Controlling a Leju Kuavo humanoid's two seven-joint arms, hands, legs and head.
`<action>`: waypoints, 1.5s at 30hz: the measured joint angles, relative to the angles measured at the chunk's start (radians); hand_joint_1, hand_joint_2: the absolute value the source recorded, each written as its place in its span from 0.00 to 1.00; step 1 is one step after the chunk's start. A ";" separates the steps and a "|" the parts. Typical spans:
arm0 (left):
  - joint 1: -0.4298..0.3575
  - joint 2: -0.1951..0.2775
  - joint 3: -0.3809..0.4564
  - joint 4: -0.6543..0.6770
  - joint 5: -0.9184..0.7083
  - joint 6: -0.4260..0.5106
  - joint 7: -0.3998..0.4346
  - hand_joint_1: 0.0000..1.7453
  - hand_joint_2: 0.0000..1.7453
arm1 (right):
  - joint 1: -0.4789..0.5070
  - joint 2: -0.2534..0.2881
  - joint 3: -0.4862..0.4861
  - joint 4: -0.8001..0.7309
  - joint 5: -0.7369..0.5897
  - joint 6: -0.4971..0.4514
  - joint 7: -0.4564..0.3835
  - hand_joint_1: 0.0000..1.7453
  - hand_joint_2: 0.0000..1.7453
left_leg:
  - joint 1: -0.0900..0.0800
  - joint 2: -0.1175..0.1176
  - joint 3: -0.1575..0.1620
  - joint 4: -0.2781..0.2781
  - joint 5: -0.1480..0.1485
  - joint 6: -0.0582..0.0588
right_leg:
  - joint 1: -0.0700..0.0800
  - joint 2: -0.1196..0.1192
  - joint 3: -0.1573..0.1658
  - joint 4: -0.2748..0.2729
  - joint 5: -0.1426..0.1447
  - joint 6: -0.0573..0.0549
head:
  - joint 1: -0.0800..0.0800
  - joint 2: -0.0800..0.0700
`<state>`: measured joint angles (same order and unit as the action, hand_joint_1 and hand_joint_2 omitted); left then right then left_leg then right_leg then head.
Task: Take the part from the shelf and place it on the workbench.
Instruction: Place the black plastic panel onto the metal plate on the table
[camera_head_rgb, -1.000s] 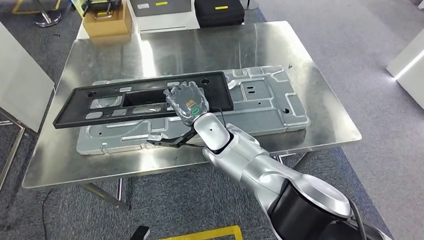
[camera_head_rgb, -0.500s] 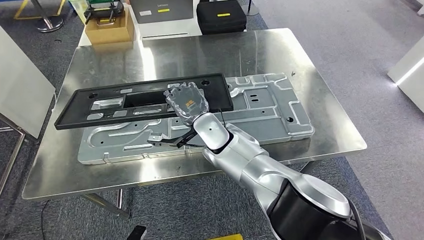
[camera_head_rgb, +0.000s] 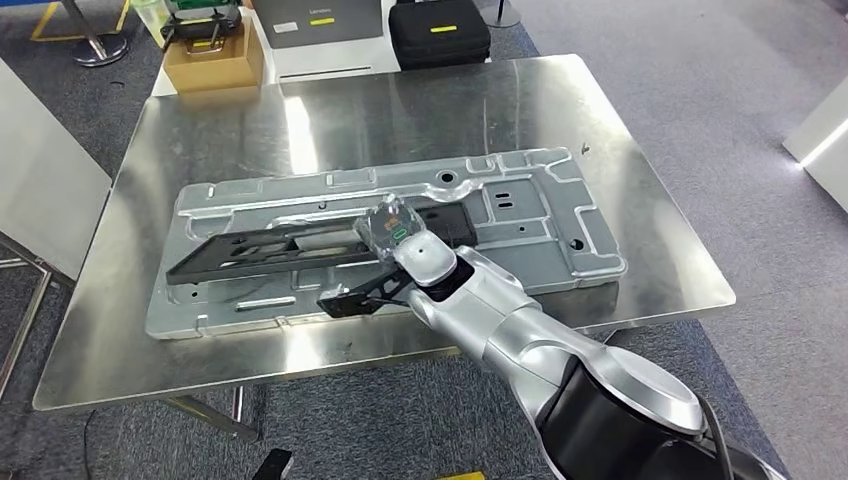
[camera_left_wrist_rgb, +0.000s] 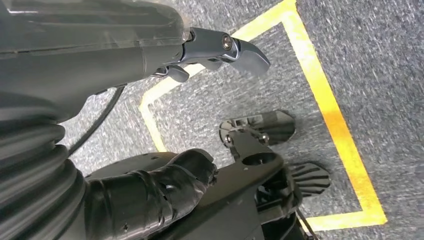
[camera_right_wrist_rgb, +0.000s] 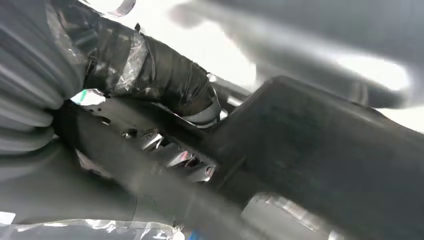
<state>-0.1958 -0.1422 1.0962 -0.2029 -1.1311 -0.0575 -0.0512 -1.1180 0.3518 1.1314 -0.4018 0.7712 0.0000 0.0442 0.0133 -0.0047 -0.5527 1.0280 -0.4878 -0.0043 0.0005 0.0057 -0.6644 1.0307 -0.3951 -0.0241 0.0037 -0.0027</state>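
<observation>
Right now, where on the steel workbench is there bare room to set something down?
The far strip of the steel workbench, beyond the large silver stamped metal panel, is bare, as is the right side. The middle is crowded: the black rectangular frame part lies over the panel, held by the right hand.

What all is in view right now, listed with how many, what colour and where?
Long flat black plastic frame part: one, black, lying low over the pressed panel, held at its right end.
Large pressed sheet-metal panel: one, silver-grey, flat on the workbench.
Steel-topped workbench: one, shiny silver, centre of the head view.
Cardboard box: one, brown, on a white table beyond the workbench's far left corner.
Black case with yellow label: one, beyond the far edge.
Grey box: one, beside the case.
Yellow floor tape: lines on grey carpet, left wrist view.
Right hand: one, grips the frame part.
Left hand: one, hangs above the floor, holding nothing.
</observation>
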 joint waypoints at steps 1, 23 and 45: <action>0.000 0.001 0.000 0.000 0.002 -0.002 -0.005 0.00 1.00 | -0.001 0.001 0.007 0.000 -0.028 0.032 -0.004 1.00 1.00 | 0.001 0.000 -0.009 0.021 -0.014 -0.004 | -0.002 0.000 0.005 -0.002 0.000 -0.005 | 0.000 0.000; 0.012 0.016 0.008 0.000 0.022 0.002 -0.029 0.00 0.00 | -0.014 0.001 0.118 0.023 -0.221 0.105 -0.018 0.00 0.00 | 0.003 0.005 -0.047 -0.014 0.059 0.033 | -0.006 0.000 -0.076 0.232 -0.113 0.033 | 0.000 0.000; 0.014 0.016 0.029 0.000 0.029 0.000 -0.009 0.00 0.00 | -0.023 0.004 0.130 0.034 -0.205 -0.026 0.010 0.00 0.00 | -0.005 0.002 -0.031 -0.007 0.043 0.015 | 0.003 -0.003 0.024 0.011 -0.018 0.012 | 0.000 0.000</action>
<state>-0.1821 -0.1259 1.1249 -0.2029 -1.1017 -0.0580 -0.0599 -1.1408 0.3557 1.2617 -0.3682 0.5663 -0.0260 0.0538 0.0082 -0.0027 -0.5838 1.0213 -0.4450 0.0106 0.0038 0.0029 -0.6404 1.0417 -0.4127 -0.0121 0.0035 -0.0027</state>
